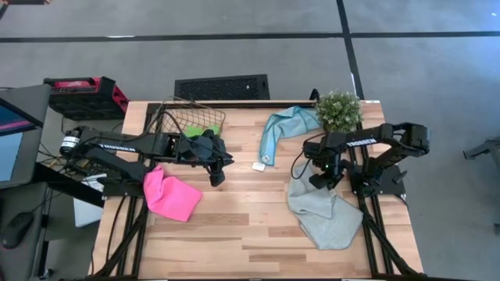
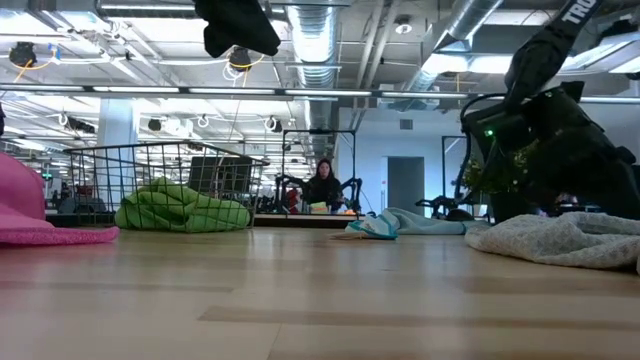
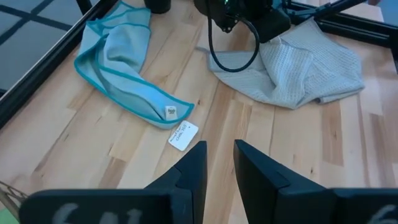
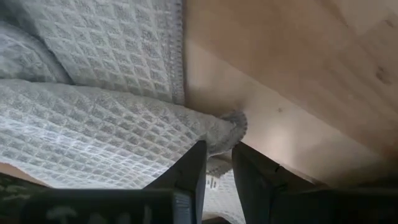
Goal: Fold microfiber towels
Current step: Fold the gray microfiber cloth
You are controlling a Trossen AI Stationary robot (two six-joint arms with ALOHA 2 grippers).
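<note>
None of the four towels lay neatly folded. Nearest, the waffle-textured pale grey towel [image 1: 322,215] sprawled rumpled at right, its corner at the right gripper's open fingers. The plush hot pink towel [image 1: 169,194] sat bunched at left. The left gripper [image 3: 219,163] hovered with jaws slightly apart, empty. Farther, the teal-blue towel [image 1: 285,128] lay crumpled; the green towel [image 2: 180,208] filled the wire basket [image 1: 190,115].

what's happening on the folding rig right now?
The right gripper is down at the table, its fingers open at an edge of the crumpled pale grey waffle-weave towel. The left gripper hangs empty above the bare wood, jaws slightly apart. The hot pink towel lies bunched near the left arm, the teal-blue towel is unfolded beside the potted plant, and the bright green towel sits in the wire basket.
</note>
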